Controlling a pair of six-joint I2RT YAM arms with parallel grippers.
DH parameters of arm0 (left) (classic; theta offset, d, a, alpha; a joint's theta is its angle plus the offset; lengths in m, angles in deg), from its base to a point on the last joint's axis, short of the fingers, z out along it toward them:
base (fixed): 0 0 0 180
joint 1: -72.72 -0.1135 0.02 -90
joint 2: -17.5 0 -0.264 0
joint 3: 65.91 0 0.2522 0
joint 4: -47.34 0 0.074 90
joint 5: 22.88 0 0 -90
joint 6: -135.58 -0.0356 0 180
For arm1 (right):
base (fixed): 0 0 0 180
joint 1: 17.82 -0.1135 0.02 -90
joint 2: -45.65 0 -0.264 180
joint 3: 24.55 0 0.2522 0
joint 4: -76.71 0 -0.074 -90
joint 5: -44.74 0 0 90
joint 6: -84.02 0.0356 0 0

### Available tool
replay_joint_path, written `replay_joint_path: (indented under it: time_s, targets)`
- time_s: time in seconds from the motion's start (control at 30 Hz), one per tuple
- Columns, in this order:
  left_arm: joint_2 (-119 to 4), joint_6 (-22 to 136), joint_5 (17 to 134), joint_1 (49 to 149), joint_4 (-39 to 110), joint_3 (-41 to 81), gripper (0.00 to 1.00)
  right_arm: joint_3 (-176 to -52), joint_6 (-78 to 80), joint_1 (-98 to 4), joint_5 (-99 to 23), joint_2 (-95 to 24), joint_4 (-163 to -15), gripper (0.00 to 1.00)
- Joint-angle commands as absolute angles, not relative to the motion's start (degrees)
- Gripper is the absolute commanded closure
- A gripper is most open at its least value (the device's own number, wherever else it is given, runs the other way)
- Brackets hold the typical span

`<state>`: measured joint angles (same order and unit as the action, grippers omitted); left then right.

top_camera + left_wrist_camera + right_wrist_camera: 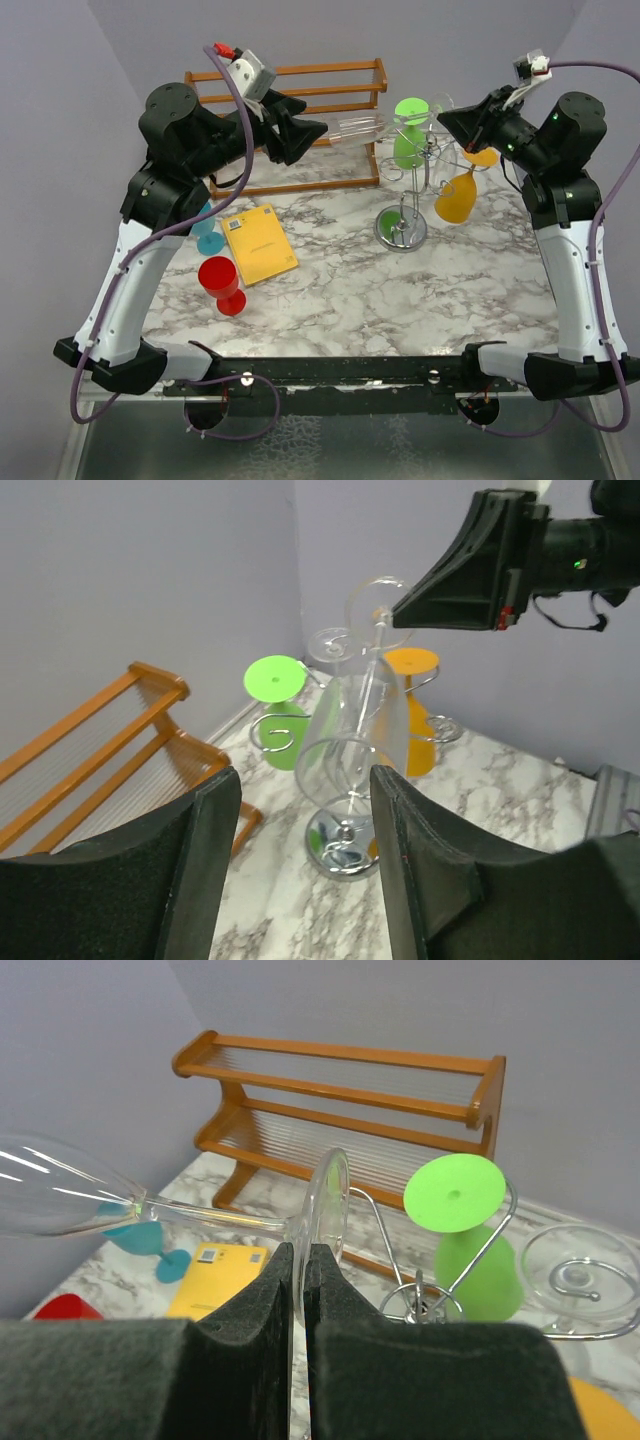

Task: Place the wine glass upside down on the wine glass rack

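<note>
Robotics lab test cell: left arm (150,250) & right arm (565,240) bolted to black rail (340,372) at marble-look tabletop (350,290), plain grey walls (60,100), exposed purple cabling (240,110).

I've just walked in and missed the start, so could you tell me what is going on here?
The two arms have a clear glass between them, held sideways in the air beside the rack. The right gripper is shut on its foot. The left gripper stands open at the bowl, not gripping it. The glass is not yet on the rack, where a green glass and an orange glass hang upside down.
</note>
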<state>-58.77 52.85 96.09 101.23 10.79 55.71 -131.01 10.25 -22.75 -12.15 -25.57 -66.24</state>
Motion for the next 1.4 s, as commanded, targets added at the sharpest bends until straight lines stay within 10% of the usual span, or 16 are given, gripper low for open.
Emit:
replay_joint_path:
  time_s: [0.0,0.57,1.37]
  targets:
    - [-55.38,43.06,87.59,101.11,6.37,55.86,0.39,-132.0,-3.29,-22.74,-12.21,-23.19,-65.06,0.99]
    - [-53.06,37.17,76.48,101.11,4.69,49.22,0.07,-135.47,-62.41,-22.74,11.85,-19.02,-27.82,0.99]
    - [-54.65,36.54,79.67,101.11,5.3,47.79,0.07,-130.08,-70.38,-22.74,-19.67,-11.72,-22.5,0.99]
